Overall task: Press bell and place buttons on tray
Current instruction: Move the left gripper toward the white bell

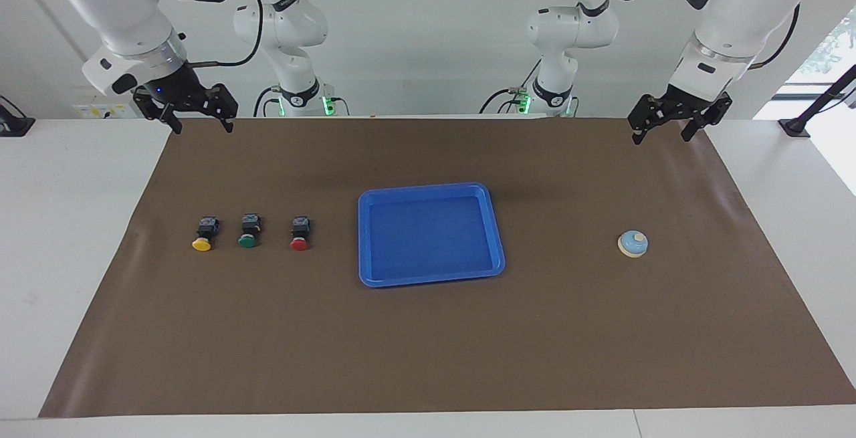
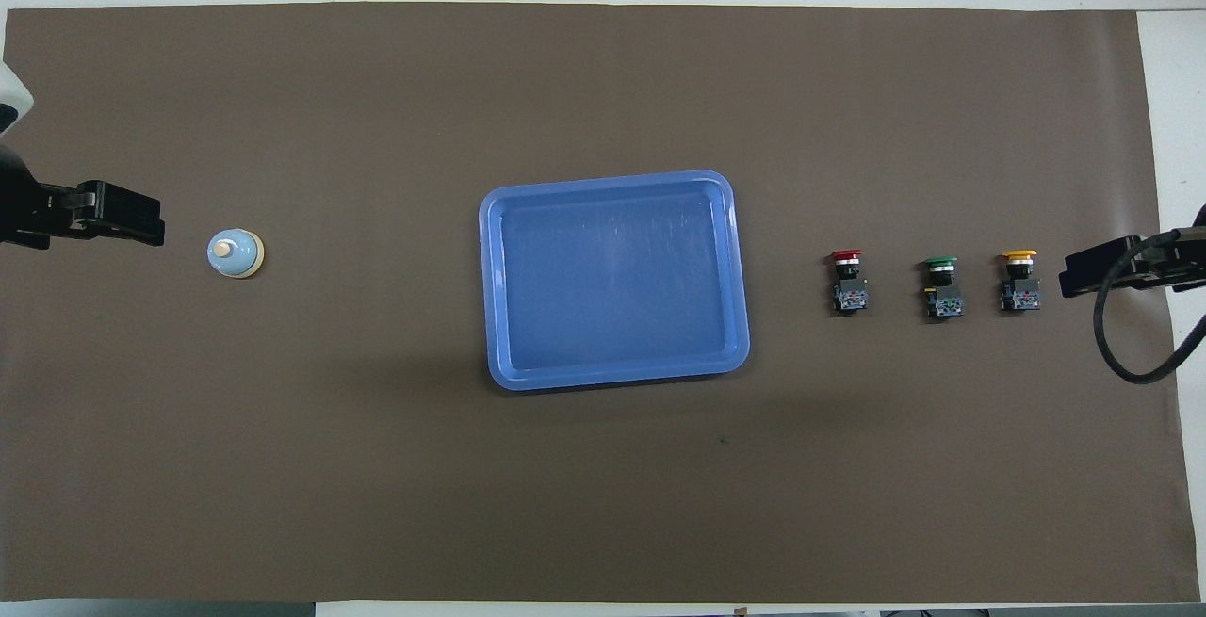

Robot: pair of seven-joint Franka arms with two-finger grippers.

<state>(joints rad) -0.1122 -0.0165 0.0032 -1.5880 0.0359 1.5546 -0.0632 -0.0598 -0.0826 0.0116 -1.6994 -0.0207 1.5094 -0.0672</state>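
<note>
Buttons [image 1: 251, 231] likely light, rigid, caps slick — grasp black bodies. Bell [image 1: 632, 243]: press knob only. Left gripper [image 1: 679, 125], right gripper [image 1: 194, 117] — jaws apart, empty.

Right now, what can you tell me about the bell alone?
The bell is a small light-blue dome on a cream base rim, with a pale knob on top. It looks smooth and hard. It stands upright on the brown mat, toward the left arm's end of the table, apart from the blue tray. Nothing touches it.
</note>
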